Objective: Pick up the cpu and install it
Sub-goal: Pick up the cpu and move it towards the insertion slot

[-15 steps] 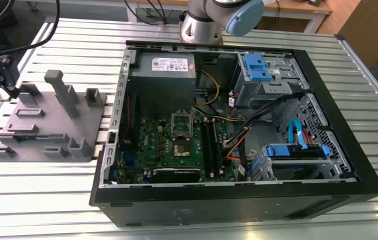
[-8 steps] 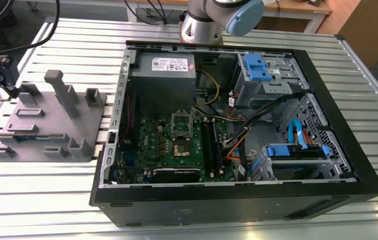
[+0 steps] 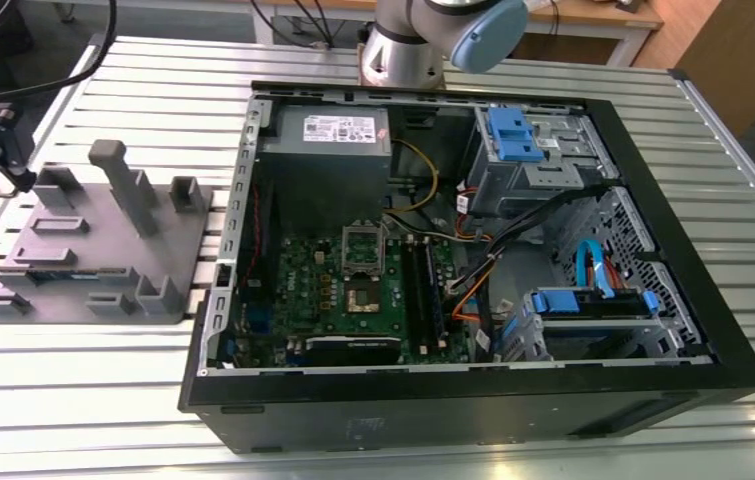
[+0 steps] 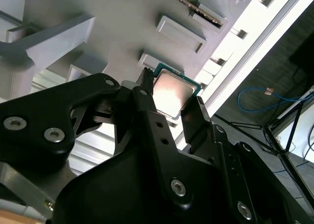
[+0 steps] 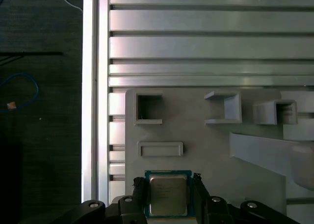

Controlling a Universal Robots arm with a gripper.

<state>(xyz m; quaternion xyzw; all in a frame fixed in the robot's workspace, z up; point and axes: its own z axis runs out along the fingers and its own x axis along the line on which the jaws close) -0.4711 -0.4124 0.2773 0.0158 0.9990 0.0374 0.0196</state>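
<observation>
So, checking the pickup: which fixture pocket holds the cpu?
None of them now; the cpu is held between the gripper fingers, above the table.

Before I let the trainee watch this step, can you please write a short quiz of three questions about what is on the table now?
1. True or false: the chip sits on the grey fixture.
2. In the exterior view, the computer case stands: A) to that view's right of the grey fixture; B) to its left; C) on top of it.
3. Fill in: the pincer is placed around the ____.
Key: 1 false; 2 A; 3 chip.
</observation>
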